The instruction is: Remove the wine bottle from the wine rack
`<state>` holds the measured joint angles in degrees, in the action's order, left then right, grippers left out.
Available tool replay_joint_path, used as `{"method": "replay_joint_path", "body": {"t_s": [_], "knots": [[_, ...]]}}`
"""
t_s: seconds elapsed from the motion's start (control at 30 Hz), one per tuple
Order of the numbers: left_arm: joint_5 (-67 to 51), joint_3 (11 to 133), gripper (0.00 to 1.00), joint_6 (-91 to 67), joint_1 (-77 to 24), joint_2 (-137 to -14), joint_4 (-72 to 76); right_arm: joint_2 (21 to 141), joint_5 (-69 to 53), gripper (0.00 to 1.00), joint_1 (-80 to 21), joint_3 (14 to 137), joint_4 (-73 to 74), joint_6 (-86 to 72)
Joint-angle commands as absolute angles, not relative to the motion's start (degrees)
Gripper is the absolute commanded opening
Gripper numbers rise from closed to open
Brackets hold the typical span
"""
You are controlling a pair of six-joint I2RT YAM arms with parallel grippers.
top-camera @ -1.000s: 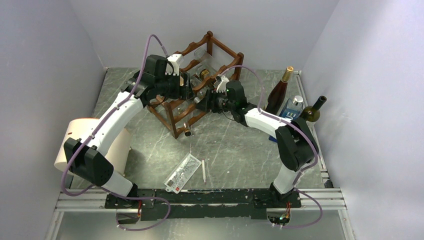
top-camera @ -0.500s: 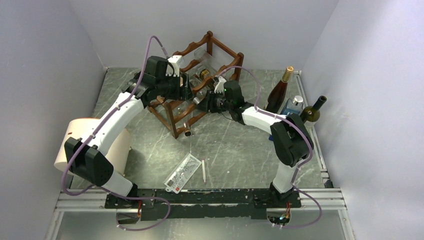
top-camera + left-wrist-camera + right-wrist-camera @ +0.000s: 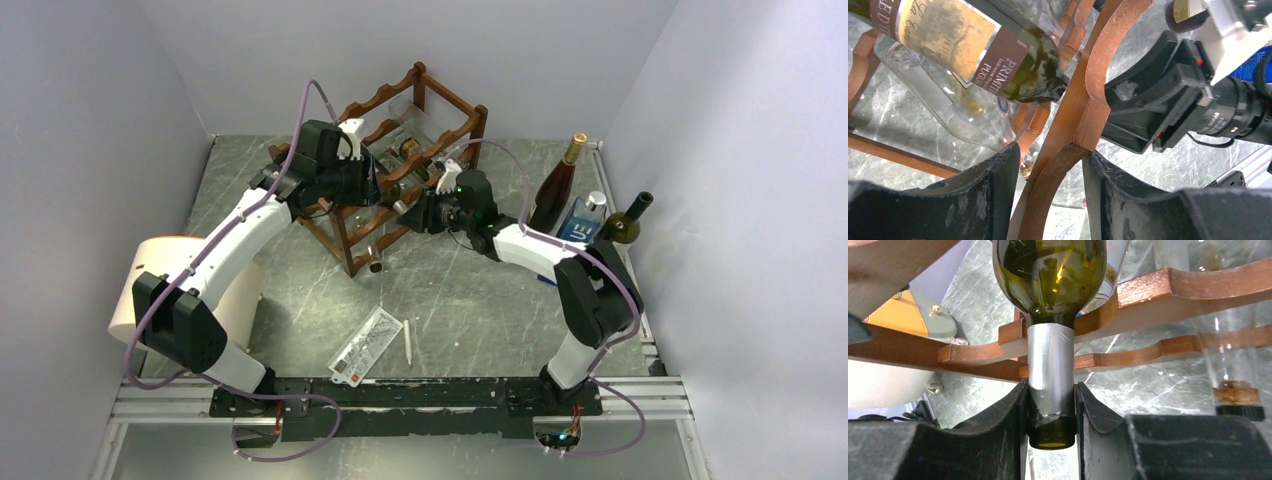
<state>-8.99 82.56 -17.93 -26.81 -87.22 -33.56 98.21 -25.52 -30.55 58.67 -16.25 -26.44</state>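
Note:
The reddish-brown wine rack [image 3: 420,100] stands at the back of the table. My left gripper [image 3: 374,186] is closing around one of its wavy rails [image 3: 1050,190], which sits between the two black fingers [image 3: 993,195]. A green wine bottle [image 3: 963,45] with a tan and brown label lies in the rack. In the right wrist view its silver-foiled neck [image 3: 1050,370] points at the camera. My right gripper [image 3: 1050,412] is shut on that neck just behind the lip, at the rack's front side [image 3: 405,207].
Clear glass bottles [image 3: 1230,340] lie in other rack slots, and one neck pokes out low at the front [image 3: 374,266]. A brown bottle [image 3: 558,185], a bottle with a blue label [image 3: 585,215] and a green bottle [image 3: 625,220] stand at the right wall. A card [image 3: 366,346] and pen [image 3: 407,340] lie near the front.
My right gripper has moved a little to the right and toward the front, away from the rack, with the bottle neck in it. The left gripper has moved down a little over the rail.

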Motion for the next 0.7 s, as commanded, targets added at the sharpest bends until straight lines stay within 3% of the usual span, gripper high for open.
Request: {"method": "replay_joint_path", "body": {"t_s": [0.0,0.67], "knots": [[-5.3,81.5,0.52,-18.0,-27.1,-86.3,-31.6,93.1,-24.7,0.0,-30.2,54.0,-18.3,-24.4],[-5.1,83.0,0.48,-17.2,-27.0,-86.8,-33.8,74.7,-23.8,0.0,-26.2,41.9,-6.2,-22.6]]}}
